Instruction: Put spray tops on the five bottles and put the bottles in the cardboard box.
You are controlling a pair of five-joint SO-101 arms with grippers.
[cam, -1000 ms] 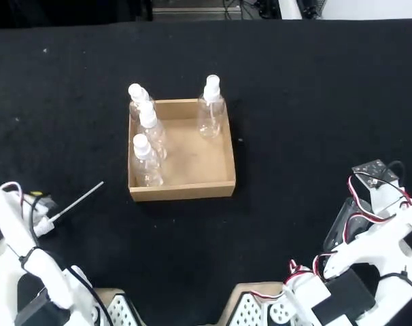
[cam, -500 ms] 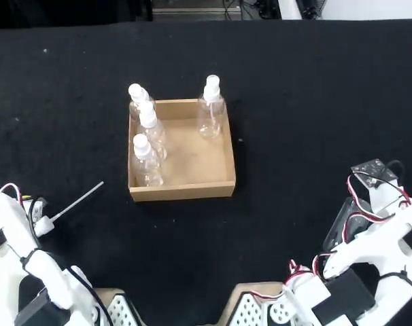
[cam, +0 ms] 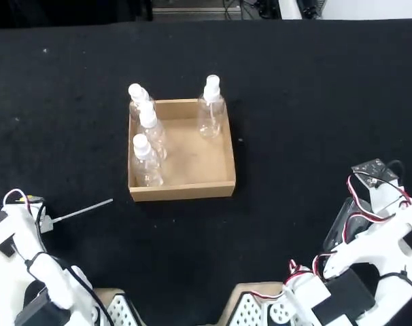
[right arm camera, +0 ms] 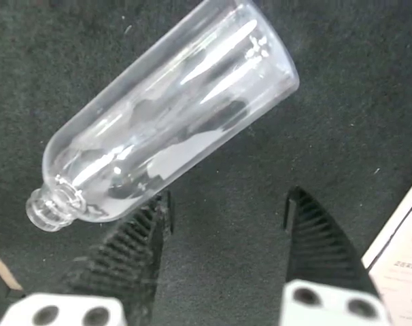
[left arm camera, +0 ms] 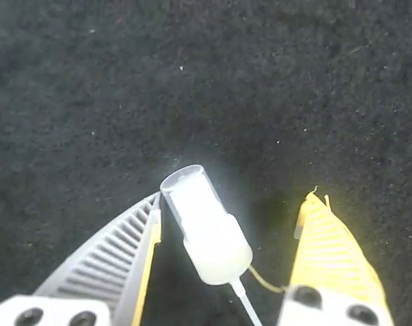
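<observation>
The cardboard box (cam: 182, 191) sits mid-table and holds several clear bottles with white spray tops, such as one (cam: 211, 109) in its far right corner. A loose white spray top (left arm camera: 206, 227) lies on the black cloth between the fingers of my open left gripper (left arm camera: 233, 200), touching the grey finger (left arm camera: 121, 261) and apart from the yellow one. Its thin tube (cam: 83, 209) points towards the box. An uncapped clear bottle (right arm camera: 172, 115) lies on its side just beyond the tips of my open right gripper (right arm camera: 226, 200), at the near right (cam: 340, 224).
Black cloth (cam: 294, 102) covers the table, with open room around the box on all sides. Both arm bases and white mounts (cam: 253, 309) stand along the near edge. A pale edge (right arm camera: 403, 251) lies beside the right gripper.
My left arm has shifted towards the near edge. The spray top's tube has swung round and now lies flatter. The right arm and the bottle have not moved.
</observation>
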